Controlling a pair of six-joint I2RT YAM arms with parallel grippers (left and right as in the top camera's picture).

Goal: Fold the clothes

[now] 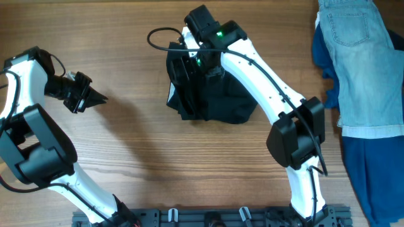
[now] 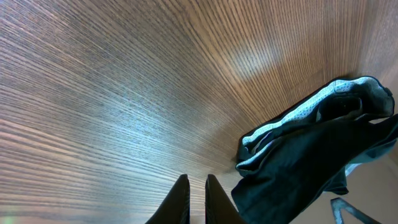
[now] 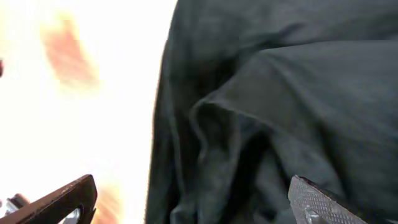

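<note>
Right gripper (image 3: pixel 193 200): I am holding it wide open, fingers at either edge of the wrist view, gripping nothing. It is hanging low over the black garment (image 1: pixel 221 101), which is sitting bunched in a rumpled heap at the far centre of the table (image 1: pixel 139 145). I cannot tell whether the fingertips are touching the fabric.

Left gripper (image 2: pixel 196 182): I am keeping it nearly closed, with only a narrow slit between the fingers and nothing in it. It is hovering over bare wood, well apart to the left of the heap.

Denim garment (image 1: pixel 360 57) and royal blue cloth (image 1: pixel 372 176): lying at the right edge, well apart.

Risk: several folds are overlapping below my right fingers. Closing here would probably pinch stacked layers, not one edge, and the whole heap would be dragged along, since nothing is pinning it.
</note>
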